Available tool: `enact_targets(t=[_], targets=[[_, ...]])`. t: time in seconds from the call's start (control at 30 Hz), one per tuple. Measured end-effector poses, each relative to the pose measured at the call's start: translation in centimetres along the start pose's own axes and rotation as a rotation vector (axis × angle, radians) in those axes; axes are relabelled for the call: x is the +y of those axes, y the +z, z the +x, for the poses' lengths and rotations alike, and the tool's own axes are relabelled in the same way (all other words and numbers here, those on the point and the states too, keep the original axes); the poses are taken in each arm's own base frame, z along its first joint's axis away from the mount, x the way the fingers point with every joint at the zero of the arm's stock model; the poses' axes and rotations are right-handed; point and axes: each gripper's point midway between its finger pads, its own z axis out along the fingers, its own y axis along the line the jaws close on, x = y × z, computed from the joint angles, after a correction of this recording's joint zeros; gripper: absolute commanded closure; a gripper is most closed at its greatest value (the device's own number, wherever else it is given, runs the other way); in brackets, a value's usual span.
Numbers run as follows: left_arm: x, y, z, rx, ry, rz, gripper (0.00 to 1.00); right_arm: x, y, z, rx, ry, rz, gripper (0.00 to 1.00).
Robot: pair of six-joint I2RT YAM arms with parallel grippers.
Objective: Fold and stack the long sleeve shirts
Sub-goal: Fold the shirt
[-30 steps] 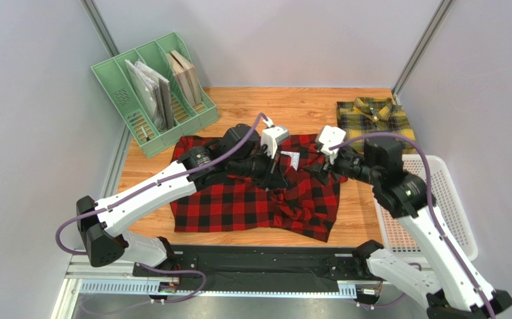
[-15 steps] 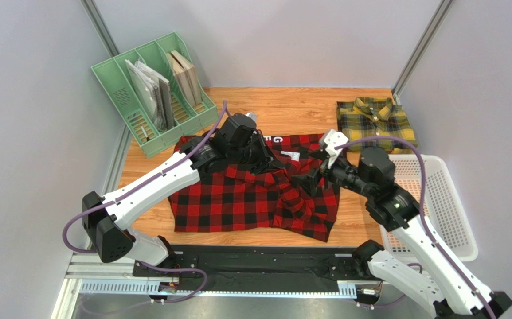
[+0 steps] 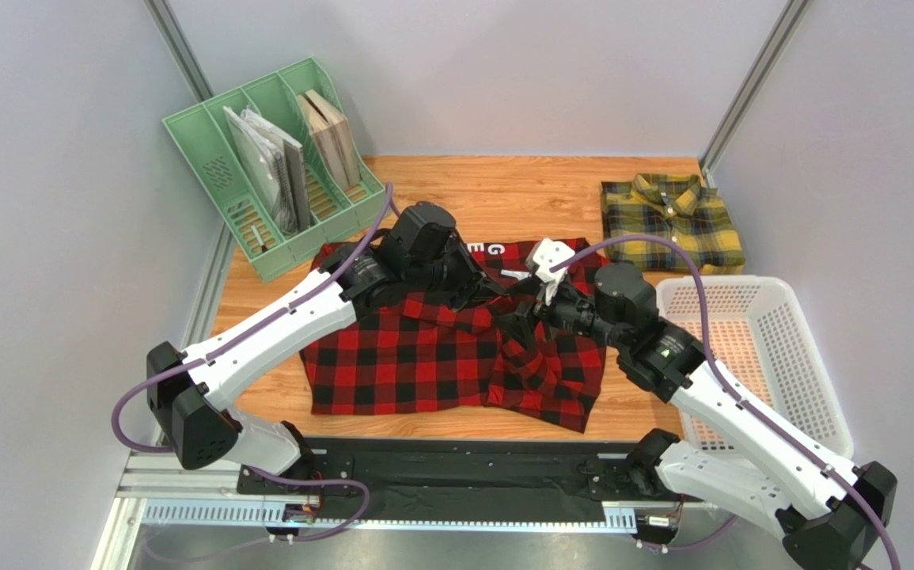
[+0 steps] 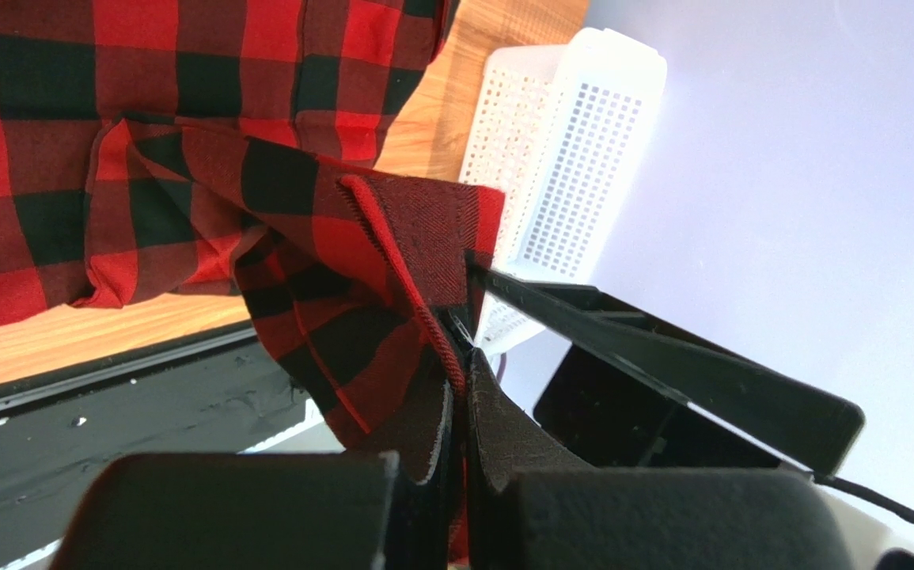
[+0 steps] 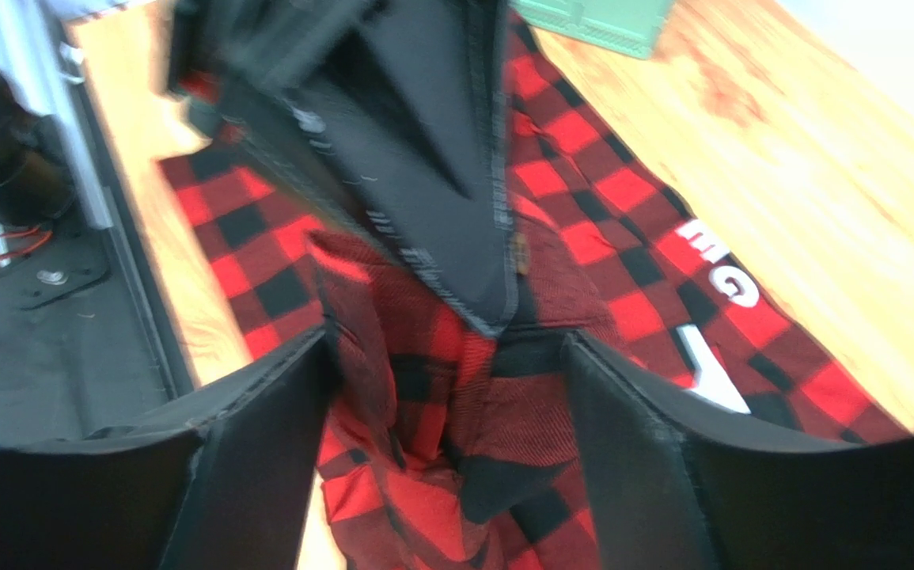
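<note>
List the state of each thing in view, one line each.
red-and-black shirt: spread on the table, right part bunched and lifted.
yellow shirt: folded, lying flat at the far right.
left claw: shut on the red-and-black shirt.
right claw: open, astride the bunched cloth.
green rack: upright, holding folders.

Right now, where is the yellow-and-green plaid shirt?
In the top view, the yellow-and-green shirt lies at the far right corner of the table, just behind the white basket and right next to the red-and-black shirt at the centre.
</note>
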Motion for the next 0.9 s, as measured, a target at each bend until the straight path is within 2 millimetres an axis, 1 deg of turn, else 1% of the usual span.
enact_targets(t=[0.03,0.1,0.13,0.17,0.27,0.3,0.37,0.4,0.43,0.5,0.57,0.63,0.67,0.7,0.77,0.83,0.9], targets=[[0.0,0.0,0.0,-0.001,-0.001,0.000,1.00,-0.3,0.2,0.2,0.009,-0.006,0.013,0.67],[0.0,-0.1,-0.3,-0.007,-0.003,0.001,1.00,-0.8,0.4,0.6,0.022,-0.020,0.032,0.85],[0.0,-0.2,-0.3,-0.010,-0.004,0.003,0.94,-0.8,0.4,0.7,0.028,-0.020,0.035,1.00],[0.1,-0.3,-0.5,-0.015,-0.005,0.004,0.91,-0.9,0.4,0.8,0.030,-0.023,0.037,1.00],[0.4,-0.9,-0.7,-0.021,0.005,0.014,0.52,-0.5,0.3,0.6,0.022,-0.034,0.019,1.00],[0.6,-1.2,-1.1,-0.030,0.016,0.017,0.38,-0.3,0.2,0.6,0.023,-0.036,0.010,1.00],[0.8,-2.1,-2.2,-0.056,0.068,0.035,0.25,-0.1,-0.1,0.4,0.015,-0.039,-0.007,1.00],[0.9,-2.6,-3.2,-0.070,0.108,0.053,0.18,0.2,-0.4,0.3,0.010,-0.038,-0.025,1.00],[0.8,-3.2,-4.2,-0.085,0.148,0.073,0.16,0.4,-0.7,0.1,0.005,-0.035,-0.045,1.00],[0.5,-4.9,-6.8,-0.140,0.258,0.126,0.12,0.8,-1.2,-0.2,-0.006,-0.031,-0.078,1.00],[0.0,-7.0,-9.1,-0.203,0.385,0.197,0.05,1.5,-1.7,-0.8,-0.018,-0.024,-0.134,1.00],[-0.3,-9.2,-10.3,-0.262,0.501,0.260,0.01,2.4,-2.1,-1.5,-0.034,-0.021,-0.197,1.00],[-0.4,-10.4,-10.3,-0.285,0.574,0.303,0.01,2.9,-2.3,-2.0,-0.038,-0.020,-0.230,1.00],[-0.6,-11.6,-9.9,-0.293,0.651,0.345,0.01,3.4,-2.6,-2.3,-0.043,-0.020,-0.261,1.00],[-1.5,-13.7,-8.1,-0.287,0.836,0.438,0.01,4.4,-3.0,-3.0,-0.052,-0.020,-0.323,1.00],[-2.3,-15.1,-6.2,-0.286,1.000,0.525,0.01,5.2,-3.3,-3.5,-0.063,-0.023,-0.370,1.00],[-2.2,-15.9,-4.3,-0.271,1.138,0.596,0.01,5.8,-3.6,-3.8,-0.070,-0.024,-0.409,1.00]])
